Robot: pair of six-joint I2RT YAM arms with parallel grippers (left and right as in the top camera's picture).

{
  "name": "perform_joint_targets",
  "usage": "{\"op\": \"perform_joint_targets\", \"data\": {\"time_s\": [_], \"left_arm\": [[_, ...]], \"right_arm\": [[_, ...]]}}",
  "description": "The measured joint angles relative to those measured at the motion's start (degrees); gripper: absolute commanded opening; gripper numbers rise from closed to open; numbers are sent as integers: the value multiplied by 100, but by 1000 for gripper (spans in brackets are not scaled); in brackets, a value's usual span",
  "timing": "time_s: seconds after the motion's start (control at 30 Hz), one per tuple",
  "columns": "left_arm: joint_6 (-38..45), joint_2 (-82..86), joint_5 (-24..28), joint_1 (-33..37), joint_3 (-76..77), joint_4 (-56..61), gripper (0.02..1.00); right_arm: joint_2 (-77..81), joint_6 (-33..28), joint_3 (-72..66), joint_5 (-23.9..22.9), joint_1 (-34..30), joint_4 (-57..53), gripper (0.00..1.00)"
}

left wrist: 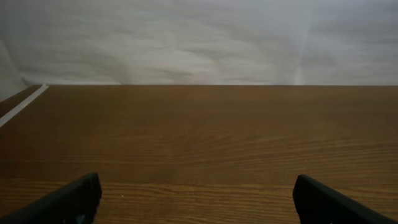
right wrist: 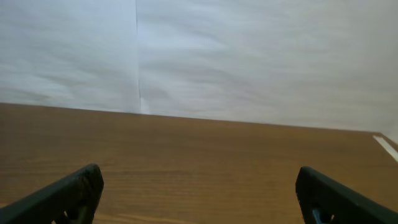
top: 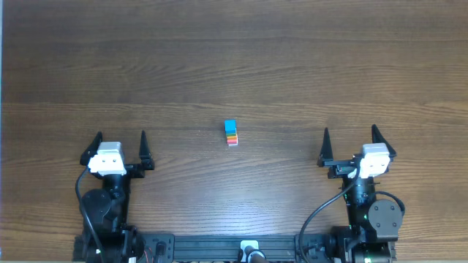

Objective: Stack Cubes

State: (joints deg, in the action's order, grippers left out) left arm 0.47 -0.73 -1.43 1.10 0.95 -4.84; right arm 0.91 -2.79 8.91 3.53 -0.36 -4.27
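Observation:
A small stack of cubes (top: 232,134) stands upright at the table's middle in the top view, blue on top, with orange and pink below it. My left gripper (top: 119,138) rests near its base at the lower left, open, with nothing between its fingers (left wrist: 68,200). At the lower right my right gripper (top: 352,136) is likewise open and empty, its fingers (right wrist: 67,193) spread wide. Both grippers are well apart from the stack, one on each side.
The wooden table (top: 234,66) stretches bare behind the stack. A white wall (left wrist: 199,37) stands beyond the table's far edge in both wrist views. A pale strip (left wrist: 22,104) marks the table's left border.

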Motion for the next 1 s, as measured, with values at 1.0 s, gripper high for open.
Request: {"op": "perform_joint_targets", "data": {"time_s": [1.0], "left_arm": [[0,0,0,0,0,-2,1000]], "right_arm": [[-7,-46,-817,26,0,120,993]]}}
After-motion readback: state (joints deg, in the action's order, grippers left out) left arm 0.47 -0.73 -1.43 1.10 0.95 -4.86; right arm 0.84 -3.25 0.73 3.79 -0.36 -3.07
